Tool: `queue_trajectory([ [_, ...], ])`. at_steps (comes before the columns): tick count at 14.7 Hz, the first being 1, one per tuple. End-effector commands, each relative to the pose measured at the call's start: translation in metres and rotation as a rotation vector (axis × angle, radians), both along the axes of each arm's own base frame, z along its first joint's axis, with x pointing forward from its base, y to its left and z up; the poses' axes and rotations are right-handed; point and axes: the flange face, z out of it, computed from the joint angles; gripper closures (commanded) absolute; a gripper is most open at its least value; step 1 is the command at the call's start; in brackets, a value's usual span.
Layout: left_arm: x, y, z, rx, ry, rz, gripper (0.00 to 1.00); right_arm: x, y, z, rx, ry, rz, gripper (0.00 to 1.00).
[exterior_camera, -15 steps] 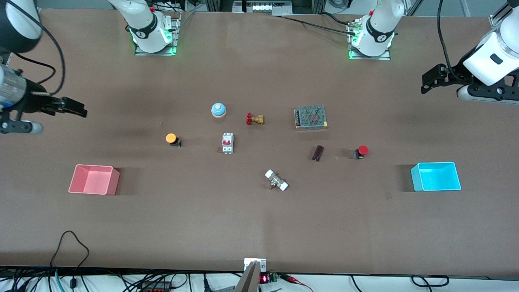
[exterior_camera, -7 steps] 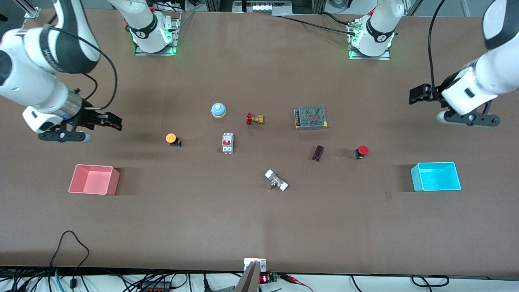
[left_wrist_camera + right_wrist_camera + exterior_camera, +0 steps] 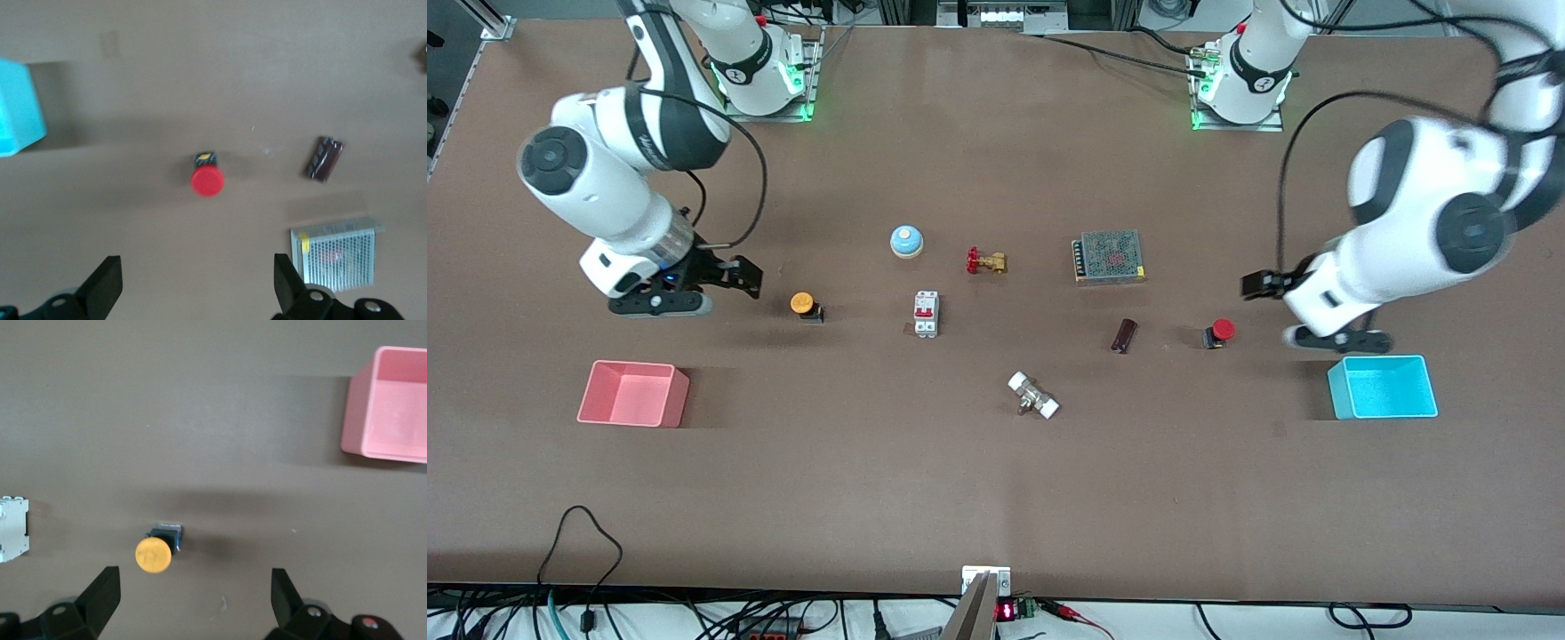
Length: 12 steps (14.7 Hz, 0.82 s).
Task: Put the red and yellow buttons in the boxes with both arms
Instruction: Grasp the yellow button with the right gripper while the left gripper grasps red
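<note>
The red button [image 3: 1219,332] is seen standing on the brown tabletop [image 3: 996,498] toward the left arm's end, well in from every edge, with the cyan box [image 3: 1384,388] nearer the front camera and closer to that end edge. In the left wrist view the red cap [image 3: 207,181] is shown on its black base, with the cyan box [image 3: 19,109] at the frame's border. The left gripper [image 3: 1261,284] is held in the air over bare table just beside the red button; its fingers [image 3: 103,287] are spread wide with nothing between them.

The orange-yellow button [image 3: 804,305] is placed toward the right arm's end, with the pink box [image 3: 633,394] nearer the front camera and closer to that end edge. In the right wrist view the orange cap [image 3: 154,555] and the pink box [image 3: 390,414] are both shown. The right gripper [image 3: 743,276] is held over the table just beside the orange-yellow button, its fingers [image 3: 100,597] parted and empty.

Between the two buttons a white circuit breaker [image 3: 926,314], a blue dome bell [image 3: 906,241], a brass valve with a red handle [image 3: 985,261], a meshed power supply [image 3: 1109,256], a dark brown cylinder [image 3: 1124,335] and a white-ended pipe fitting [image 3: 1033,396] are laid out.
</note>
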Motion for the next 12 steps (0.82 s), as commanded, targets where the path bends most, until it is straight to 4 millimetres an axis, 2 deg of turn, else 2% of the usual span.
queue_trajectory([
  [1,-0.013,0.005,-0.041,0.015,-0.061,0.010,0.00,0.007,0.007,-0.023,0.017,-0.021,-0.005,0.00],
  [4,-0.017,0.007,-0.091,0.005,-0.078,0.023,0.00,0.008,0.029,-0.052,0.027,-0.027,-0.012,0.00],
  [6,-0.022,0.007,-0.118,-0.003,-0.089,0.029,0.00,0.007,0.040,-0.069,0.031,-0.022,-0.003,0.00],
  [10,-0.028,0.006,-0.149,-0.013,-0.113,0.031,0.00,0.004,0.047,-0.079,0.021,-0.007,0.029,0.00],
  [12,-0.027,0.004,-0.159,-0.017,-0.118,0.030,0.04,0.000,0.048,-0.090,0.017,0.013,0.033,0.00],
])
